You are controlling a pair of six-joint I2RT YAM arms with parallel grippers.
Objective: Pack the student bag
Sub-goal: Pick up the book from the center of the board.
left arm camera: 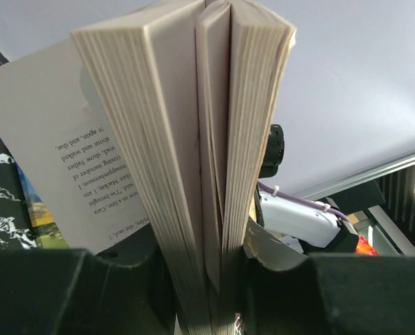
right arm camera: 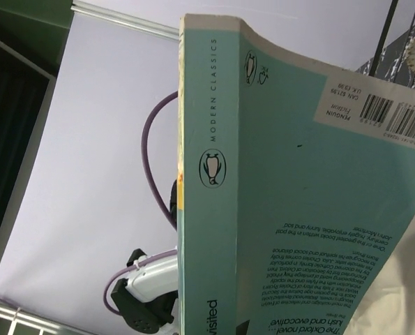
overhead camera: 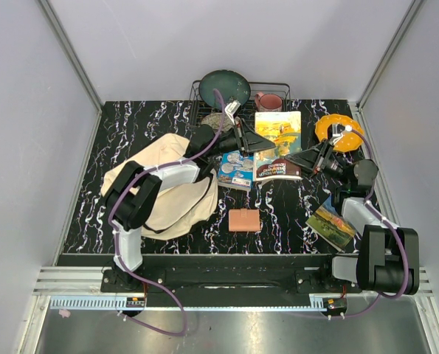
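Observation:
The student bag is a soft cream backpack lying on the left of the black marbled table. A thick paperback book with a yellow front is held above the table's middle between both grippers. My left gripper is shut on its page edge; the left wrist view shows the pages clamped between the dark fingers. My right gripper meets the book's right edge. The right wrist view is filled by the teal spine and back cover, and the fingers are hidden there.
A blue booklet lies beside the bag. A pink-brown block lies near the front. A picture book is at the front right, an orange plate at the back right. A wire rack holds a dark plate and a pink mug.

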